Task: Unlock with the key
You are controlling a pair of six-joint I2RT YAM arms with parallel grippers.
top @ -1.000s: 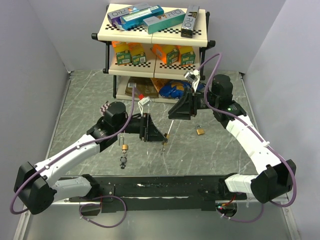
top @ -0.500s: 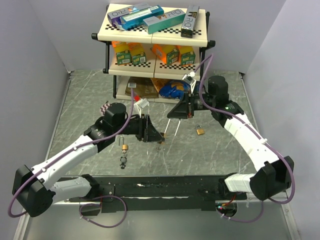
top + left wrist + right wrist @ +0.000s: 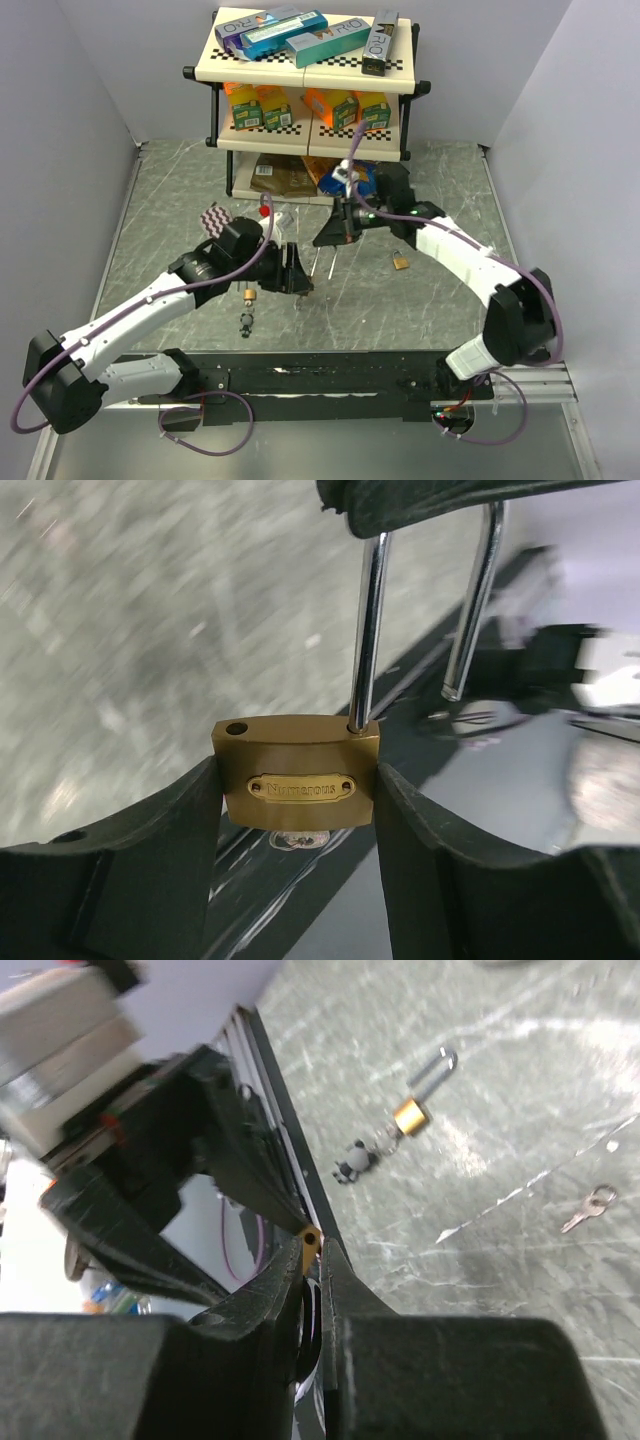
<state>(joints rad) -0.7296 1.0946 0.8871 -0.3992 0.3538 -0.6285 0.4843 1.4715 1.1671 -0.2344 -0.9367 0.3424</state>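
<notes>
The left gripper (image 3: pixel 297 775) clamps its black fingers (image 3: pixel 170 830), part-way open, against the sides of a small brass padlock (image 3: pixel 297 748), held above the middle of the grey marbled tabletop (image 3: pixel 170 200). The right gripper (image 3: pixel 318 1260), fingers nearly together, pinches the top of the silver shackle (image 3: pixel 366 630), one leg free of the body. A small silver key (image 3: pixel 588 1207) lies on the tabletop. A cream shelf rack (image 3: pixel 300 74) stands at the far edge, before pale walls (image 3: pixel 80 100).

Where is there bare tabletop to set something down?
Free: the table left of the left arm, and the stretch between the loose padlock and front rail. Crowded: centre, where left hand and right hand share the held padlock.
</notes>
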